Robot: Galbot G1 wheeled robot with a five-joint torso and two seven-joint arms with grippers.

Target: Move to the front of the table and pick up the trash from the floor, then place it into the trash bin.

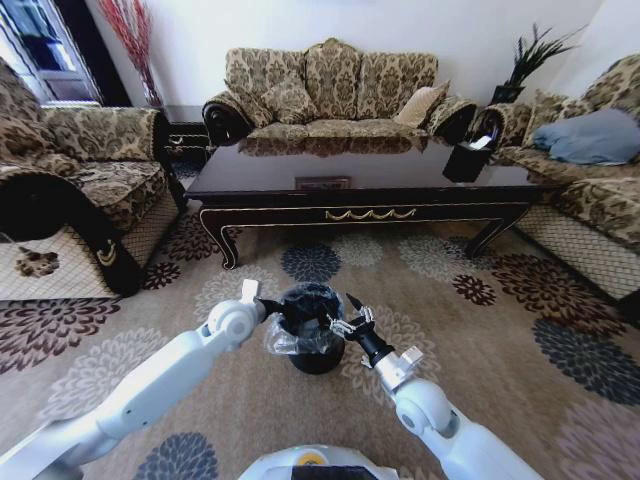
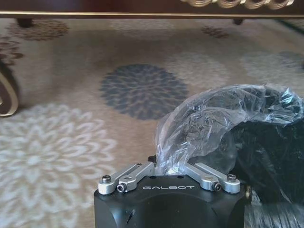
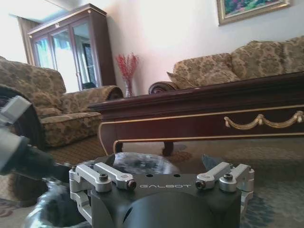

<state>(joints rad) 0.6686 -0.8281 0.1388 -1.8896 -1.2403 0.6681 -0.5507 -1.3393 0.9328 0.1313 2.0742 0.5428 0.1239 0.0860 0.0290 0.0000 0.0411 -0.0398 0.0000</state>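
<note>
- Nearest the camera, two white arms reach forward over a beige carpet [image 1: 90, 390] patterned with large flowers, and meet at the bin [image 1: 315, 352]
- The bin is small, round and black, standing upright on the carpet in front of the table's long front edge, well apart from it
- A crinkly clear bag [image 1: 285, 338] lines the bin and spills over its rim on the left side
- The left gripper [image 1: 272, 308] is at the bin's left rim; in the left wrist view its fingers are closed together, pinching the plastic of the bulging bag [image 2: 209, 123]
- The right gripper [image 1: 345, 318] hovers just beside the bin's right rim, its thin fingers spread apart with nothing between them
- In the right wrist view the bin's bagged mouth [image 3: 135, 164] sits just beyond the gripper body, with the left arm's wrist [image 3: 19, 152] coming in from the side
- Beyond the bin, bare carpet runs up to the table [image 1: 360, 185], a long low piece with a glossy dark top, gold scroll on its apron and curved legs
- A black box holder [image 1: 466, 160] with white paper stands near the table's far right corner
- Behind the table is a patterned sofa [image 1: 335, 90], with matching sofas along the left and right sides
- A blue-grey cloth [image 1: 590, 135] lies on the right sofa
</note>
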